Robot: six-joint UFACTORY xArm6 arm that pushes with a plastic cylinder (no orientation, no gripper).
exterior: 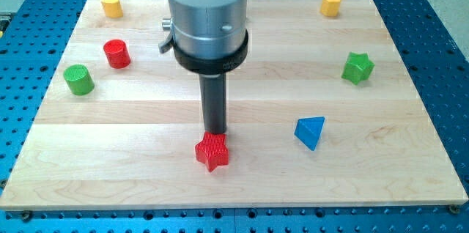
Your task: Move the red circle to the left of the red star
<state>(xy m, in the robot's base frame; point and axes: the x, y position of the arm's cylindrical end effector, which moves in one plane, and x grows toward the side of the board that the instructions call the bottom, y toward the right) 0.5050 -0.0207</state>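
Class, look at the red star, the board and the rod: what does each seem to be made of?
Red star: probably 3D-printed plastic, matt, with fine ridged lines on top.
Board: wood, smooth and pale, with visible grain and plank seams.
Rod: dark and matt, perhaps metal or plastic; unclear. My tip sits just above the star.

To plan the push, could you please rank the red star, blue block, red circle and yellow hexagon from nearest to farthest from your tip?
From my tip:
1. Red star, just below it.
2. Blue block, view's right.
3. Red circle, upper left.
4. Yellow hexagon, top right.
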